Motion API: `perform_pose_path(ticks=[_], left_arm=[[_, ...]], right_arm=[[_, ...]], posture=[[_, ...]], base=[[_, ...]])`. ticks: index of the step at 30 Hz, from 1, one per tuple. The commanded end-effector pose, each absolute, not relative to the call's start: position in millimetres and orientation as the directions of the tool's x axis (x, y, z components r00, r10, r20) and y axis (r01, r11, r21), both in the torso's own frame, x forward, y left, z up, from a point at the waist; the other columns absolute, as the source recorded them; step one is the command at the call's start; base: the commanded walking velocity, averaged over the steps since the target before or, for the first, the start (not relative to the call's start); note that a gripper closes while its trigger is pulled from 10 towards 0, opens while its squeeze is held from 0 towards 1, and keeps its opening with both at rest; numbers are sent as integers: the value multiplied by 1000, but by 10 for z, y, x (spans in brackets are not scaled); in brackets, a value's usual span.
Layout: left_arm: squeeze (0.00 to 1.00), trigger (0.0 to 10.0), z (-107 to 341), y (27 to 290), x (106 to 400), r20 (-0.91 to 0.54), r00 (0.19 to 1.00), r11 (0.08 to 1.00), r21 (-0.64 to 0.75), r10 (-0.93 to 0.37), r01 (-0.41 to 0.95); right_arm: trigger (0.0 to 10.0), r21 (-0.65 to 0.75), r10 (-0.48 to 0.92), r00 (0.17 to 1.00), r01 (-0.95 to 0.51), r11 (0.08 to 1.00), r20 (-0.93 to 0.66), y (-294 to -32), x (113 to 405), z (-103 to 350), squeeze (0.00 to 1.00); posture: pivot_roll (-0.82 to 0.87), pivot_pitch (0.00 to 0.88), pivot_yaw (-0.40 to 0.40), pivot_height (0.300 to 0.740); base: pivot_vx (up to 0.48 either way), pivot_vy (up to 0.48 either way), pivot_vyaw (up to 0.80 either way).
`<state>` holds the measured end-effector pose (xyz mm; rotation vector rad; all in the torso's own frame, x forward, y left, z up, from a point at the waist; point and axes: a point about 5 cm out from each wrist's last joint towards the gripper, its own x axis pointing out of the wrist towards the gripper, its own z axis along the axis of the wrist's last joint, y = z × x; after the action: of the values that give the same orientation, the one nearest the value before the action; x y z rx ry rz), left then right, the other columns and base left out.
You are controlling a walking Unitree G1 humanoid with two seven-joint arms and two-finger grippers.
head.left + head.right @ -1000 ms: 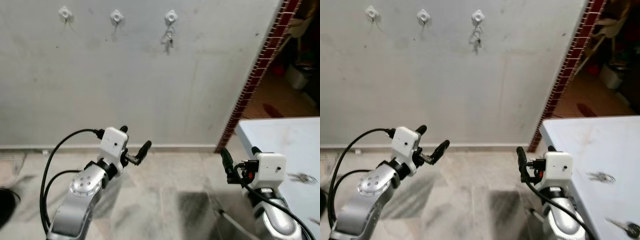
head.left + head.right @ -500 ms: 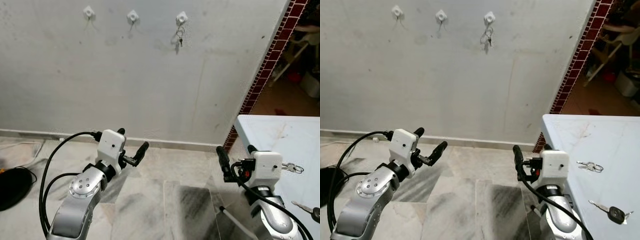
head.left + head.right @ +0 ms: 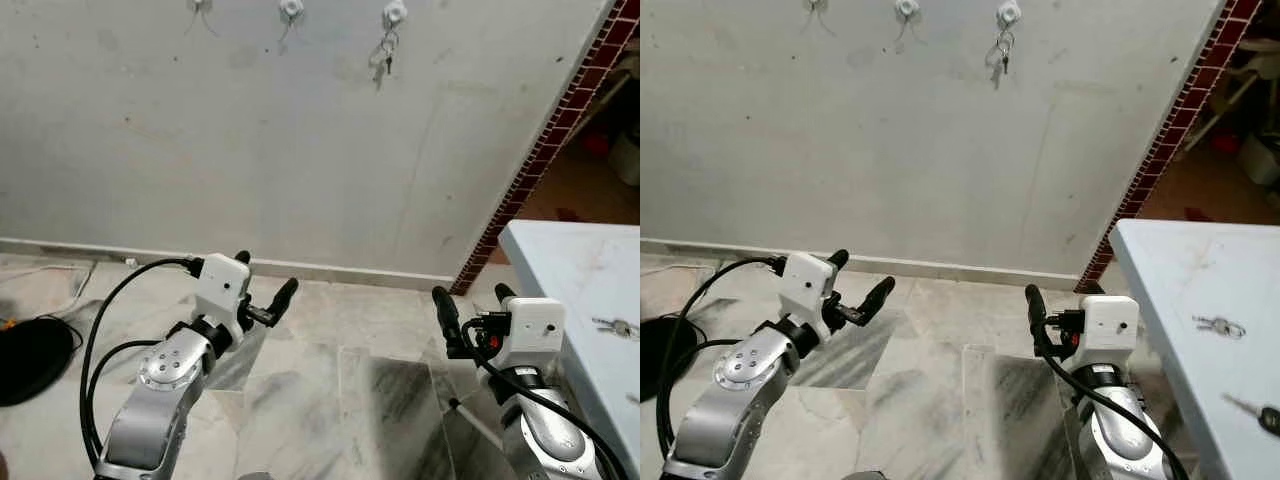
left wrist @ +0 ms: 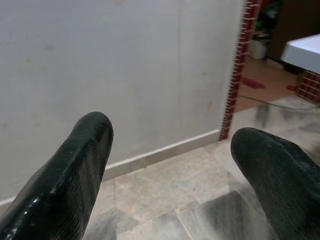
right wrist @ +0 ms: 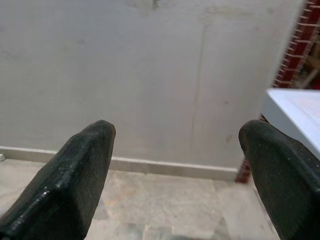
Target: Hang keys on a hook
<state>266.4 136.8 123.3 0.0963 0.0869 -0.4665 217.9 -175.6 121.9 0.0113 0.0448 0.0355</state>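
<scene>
A bunch of keys (image 3: pixel 381 56) hangs from the right-hand one of three white hooks (image 3: pixel 394 13) high on the grey wall. Another small bunch of keys (image 3: pixel 1218 325) and a black-headed key (image 3: pixel 1266 416) lie on the white table (image 3: pixel 1170 270) at my right. My left gripper (image 3: pixel 264 282) is held up over the floor in front of the wall, open and empty. My right gripper (image 3: pixel 470 298) is raised beside the table's edge, also open, with nothing between its fingers (image 5: pixel 75 175). Both are far below the hooks.
A red brick wall edge (image 3: pixel 545 160) runs down to the floor right of the hooks, with a doorway and clutter beyond. A black object (image 3: pixel 25 360) and a cable lie on the marble floor at the left. A skirting board (image 3: pixel 330 272) lines the wall.
The whole picture has shifted: the hooks now sit at the top edge and the table lies further right, so the camera moved. Both arms keep the same pose, fingers still apart.
</scene>
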Motion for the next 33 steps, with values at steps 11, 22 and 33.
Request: perform_pose_path(ticks=[11, 22, 33], left_arm=[[0, 10000, 1239, 1313, 2665, -100, 884, 882, 76, -457, 465], [0, 10000, 1285, 1311, 2751, -70, 888, 889, 37, -454, 457], [0, 10000, 1271, 1290, 2832, -62, 901, 901, 30, -430, 433]], right_arm=[[10000, 10, 26, 999, -26, 1000, -45, -1775, 2167, 1228, 0], [10000, 13, 19, 999, -18, 1000, -46, -1784, 2141, 1216, 0], [10000, 2, 25, 999, -25, 1000, -24, -1793, 2243, 1251, 0]], posture=[[89, 0, -29, 740], [71, 0, -23, 740], [74, 0, -24, 740]], base=[[-22, 193, 0], [0, 0, 0], [0, 0, 0]])
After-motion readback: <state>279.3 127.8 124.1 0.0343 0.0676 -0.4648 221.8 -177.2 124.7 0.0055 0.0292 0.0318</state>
